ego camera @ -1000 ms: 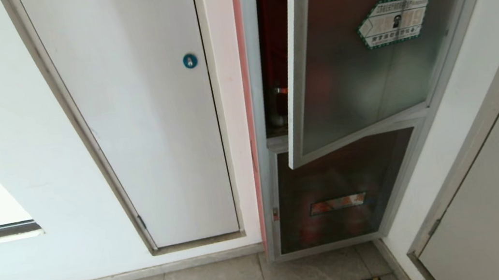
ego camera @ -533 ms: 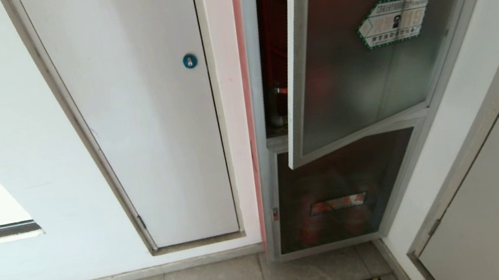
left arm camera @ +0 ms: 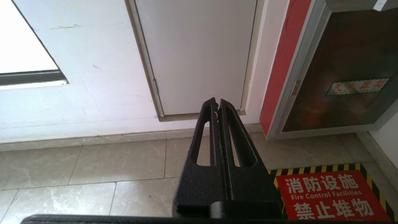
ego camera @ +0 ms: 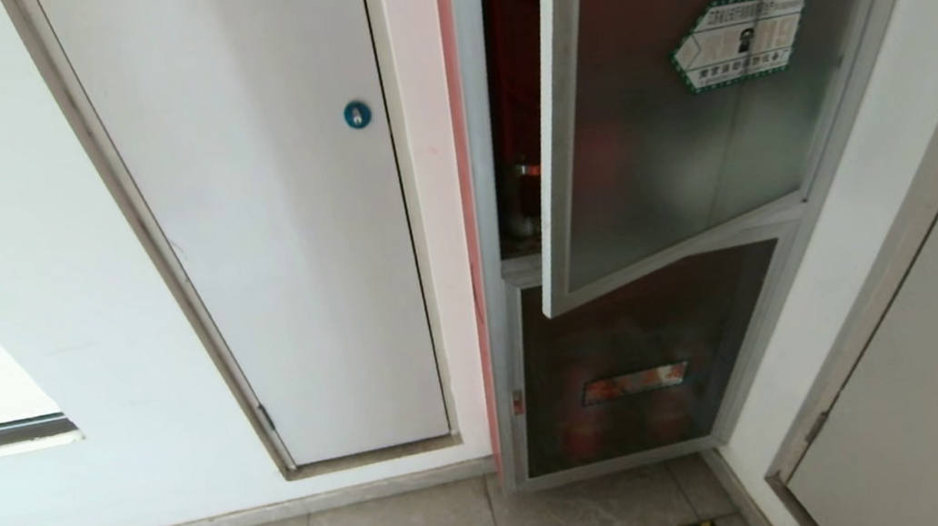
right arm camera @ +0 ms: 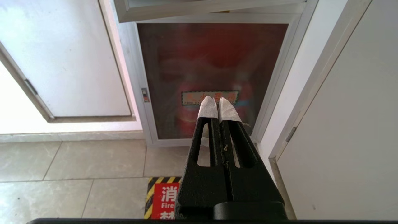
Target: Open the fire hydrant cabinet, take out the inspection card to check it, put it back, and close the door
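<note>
- Fire hydrant cabinet [ego camera: 487, 205], a tall aluminium-framed wall cabinet with a red interior, stands in the wall between a plain white panel door with a blue round lock [ego camera: 270, 217] and a corner of white wall; only a narrow slice of its red inside shows.
- Its large aluminium-framed smoky glass door [ego camera: 669, 116], bearing a green-bordered white hexagonal sticker [ego camera: 740, 39], hangs partly ajar, its free edge swung out from the frame on the left side of the head view. I judge the step in hand to be shutting it, or else opening it wider; the frames alone do not settle which.
- Below it sits a smaller dark glass panel with a red strip label [right arm camera: 210, 97], which should be left alone.
- The right tool [right arm camera: 218, 104], white-padded at the tips, is pressed closed on nothing and points toward that lower panel, well below the door. To push well, it should rise to the door's free edge and press flat on the frame, not the glass.
- The left tool [left arm camera: 217, 102], closed and empty, hangs low over the tiled floor [left arm camera: 93, 168].
- The thin pale inspection card shows in no view.
</note>
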